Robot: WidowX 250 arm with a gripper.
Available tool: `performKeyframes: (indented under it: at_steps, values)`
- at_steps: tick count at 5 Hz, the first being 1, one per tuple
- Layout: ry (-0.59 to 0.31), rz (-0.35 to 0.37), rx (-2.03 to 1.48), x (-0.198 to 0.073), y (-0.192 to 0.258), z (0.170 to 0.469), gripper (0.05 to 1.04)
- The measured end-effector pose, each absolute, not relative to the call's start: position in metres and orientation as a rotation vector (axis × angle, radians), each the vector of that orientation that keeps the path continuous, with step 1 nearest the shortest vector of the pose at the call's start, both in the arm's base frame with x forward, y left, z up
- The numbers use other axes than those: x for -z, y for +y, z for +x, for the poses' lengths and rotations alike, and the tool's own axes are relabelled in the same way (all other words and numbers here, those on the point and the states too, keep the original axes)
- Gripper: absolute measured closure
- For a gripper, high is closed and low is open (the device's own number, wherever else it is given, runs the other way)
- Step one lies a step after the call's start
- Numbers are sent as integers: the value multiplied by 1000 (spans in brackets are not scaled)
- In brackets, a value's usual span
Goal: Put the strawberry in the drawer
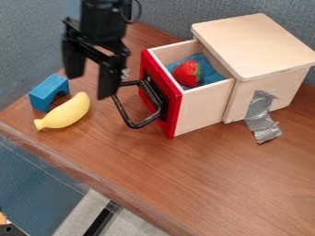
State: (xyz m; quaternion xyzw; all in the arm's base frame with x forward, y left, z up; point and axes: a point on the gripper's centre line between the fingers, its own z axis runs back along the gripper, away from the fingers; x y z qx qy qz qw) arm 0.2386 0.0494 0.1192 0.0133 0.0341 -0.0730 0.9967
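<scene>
The strawberry (pixel 186 74) lies in the pulled-out drawer (pixel 206 107), on a blue cloth (pixel 212 76), its green end turned toward the wooden box (pixel 255 44). The gripper (pixel 91 86) hangs over the counter (pixel 215 179) in front of the drawer, released, its two fingers spread with nothing between them. One finger is close to the black handle (pixel 137 125) on the drawer's red front (pixel 175 113); whether they touch I cannot tell. The handle sticks out toward the left of the view. Silver tape (pixel 261 117) runs from the side of the box down onto the counter. At the left of the view, a yellow banana (pixel 65 113) lies just beside a blue arched block (pixel 48 92), the banana nearer the counter's front edge.
</scene>
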Motion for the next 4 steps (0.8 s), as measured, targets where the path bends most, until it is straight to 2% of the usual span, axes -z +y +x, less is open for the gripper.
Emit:
performKeyframes:
  at_steps: [2, 4]
  values:
    - [39, 11, 114, -120, 57, 222, 83]
    - [69, 15, 109, -106, 60, 218, 83]
